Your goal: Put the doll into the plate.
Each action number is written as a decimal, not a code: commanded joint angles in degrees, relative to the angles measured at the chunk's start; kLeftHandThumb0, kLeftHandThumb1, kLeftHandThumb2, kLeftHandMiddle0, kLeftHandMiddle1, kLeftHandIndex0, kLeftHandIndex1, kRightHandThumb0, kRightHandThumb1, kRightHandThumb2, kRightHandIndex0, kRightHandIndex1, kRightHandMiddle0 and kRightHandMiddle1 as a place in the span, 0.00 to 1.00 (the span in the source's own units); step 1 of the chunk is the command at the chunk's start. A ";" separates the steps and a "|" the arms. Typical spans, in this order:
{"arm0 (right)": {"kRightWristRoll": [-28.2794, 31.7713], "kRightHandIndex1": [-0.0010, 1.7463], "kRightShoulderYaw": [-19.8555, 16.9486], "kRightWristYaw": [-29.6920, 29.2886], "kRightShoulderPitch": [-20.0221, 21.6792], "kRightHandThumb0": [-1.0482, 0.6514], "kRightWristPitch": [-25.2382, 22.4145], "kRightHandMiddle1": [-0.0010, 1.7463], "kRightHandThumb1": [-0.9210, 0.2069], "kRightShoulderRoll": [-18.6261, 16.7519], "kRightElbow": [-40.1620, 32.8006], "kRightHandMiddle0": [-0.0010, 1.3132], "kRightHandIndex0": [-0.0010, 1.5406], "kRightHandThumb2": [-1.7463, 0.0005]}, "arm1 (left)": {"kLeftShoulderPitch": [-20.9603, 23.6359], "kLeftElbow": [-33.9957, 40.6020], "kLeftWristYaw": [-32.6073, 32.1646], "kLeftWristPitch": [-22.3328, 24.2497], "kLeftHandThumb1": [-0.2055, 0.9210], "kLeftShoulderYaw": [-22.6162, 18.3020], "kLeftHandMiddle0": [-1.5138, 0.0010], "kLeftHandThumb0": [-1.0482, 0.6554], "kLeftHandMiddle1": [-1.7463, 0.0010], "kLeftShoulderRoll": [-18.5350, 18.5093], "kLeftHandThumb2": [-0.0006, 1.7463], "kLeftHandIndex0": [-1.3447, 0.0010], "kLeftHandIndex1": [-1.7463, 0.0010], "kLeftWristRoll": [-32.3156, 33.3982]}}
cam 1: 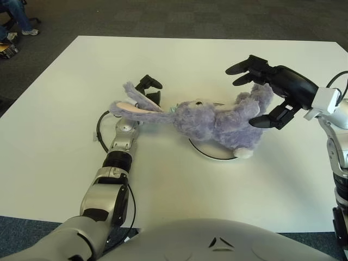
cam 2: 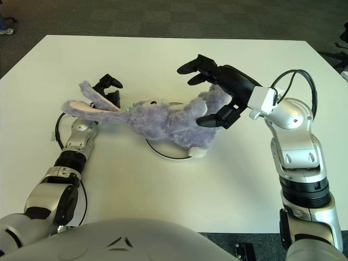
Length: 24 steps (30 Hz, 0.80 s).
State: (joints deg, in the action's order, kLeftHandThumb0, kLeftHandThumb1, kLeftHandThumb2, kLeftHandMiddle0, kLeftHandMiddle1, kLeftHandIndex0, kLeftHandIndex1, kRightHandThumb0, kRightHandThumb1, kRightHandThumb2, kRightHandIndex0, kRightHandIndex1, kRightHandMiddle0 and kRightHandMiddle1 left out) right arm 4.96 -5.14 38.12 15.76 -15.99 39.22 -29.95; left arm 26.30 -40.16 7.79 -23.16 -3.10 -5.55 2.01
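Observation:
A purple plush bunny doll (cam 1: 217, 124) lies on its side across a white plate with a dark rim (cam 1: 209, 155) in the middle of the white table. Its long ears stretch left over my left hand (cam 1: 148, 91), which sits under and behind them. My right hand (cam 1: 260, 92) is at the doll's raised legs, with fingers spread above them and the thumb below; the grip looks loose. Most of the plate is hidden under the doll.
The white table (cam 1: 179, 60) reaches the right edge of view, with dark carpet around it. A black cable loop (cam 1: 99, 126) runs beside my left forearm. A person's legs (cam 1: 19, 16) show at the far left.

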 commanded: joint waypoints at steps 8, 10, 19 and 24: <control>-1.48 0.17 -0.34 -0.39 0.64 0.36 -1.00 0.34 0.69 2.28 -1.41 0.00 0.00 0.40 | -2.72 -1.56 0.84 1.04 0.61 0.25 0.22 0.36 0.00 0.46 0.64 0.64 0.00 0.09; -1.57 0.15 -0.37 -0.25 0.67 0.35 -0.63 0.34 0.70 2.31 -1.32 0.00 0.00 0.40 | -2.71 -1.54 0.85 1.17 0.61 0.24 0.22 0.36 0.00 0.47 0.64 0.64 0.00 0.12; -2.32 0.10 -0.72 -0.62 1.12 0.33 4.64 0.31 0.69 2.39 1.17 0.00 0.00 0.41 | -2.67 -1.54 0.66 1.34 0.61 0.24 0.22 0.36 0.00 0.44 0.63 0.64 0.00 0.01; -2.77 0.08 -1.44 -1.86 1.18 0.29 11.99 0.27 0.65 1.48 4.74 0.00 0.02 0.44 | -2.62 -1.65 0.75 1.30 0.62 0.16 0.22 0.36 0.00 0.46 0.63 0.64 0.00 0.13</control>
State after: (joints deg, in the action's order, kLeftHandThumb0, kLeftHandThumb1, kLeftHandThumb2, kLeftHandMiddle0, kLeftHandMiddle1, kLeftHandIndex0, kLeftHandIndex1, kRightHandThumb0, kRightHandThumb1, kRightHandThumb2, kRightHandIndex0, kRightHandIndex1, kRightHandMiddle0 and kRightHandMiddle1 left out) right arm 2.87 -5.43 37.09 16.23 -7.73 40.92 -27.20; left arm 26.30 -40.13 7.86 -23.13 -3.12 -5.54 2.04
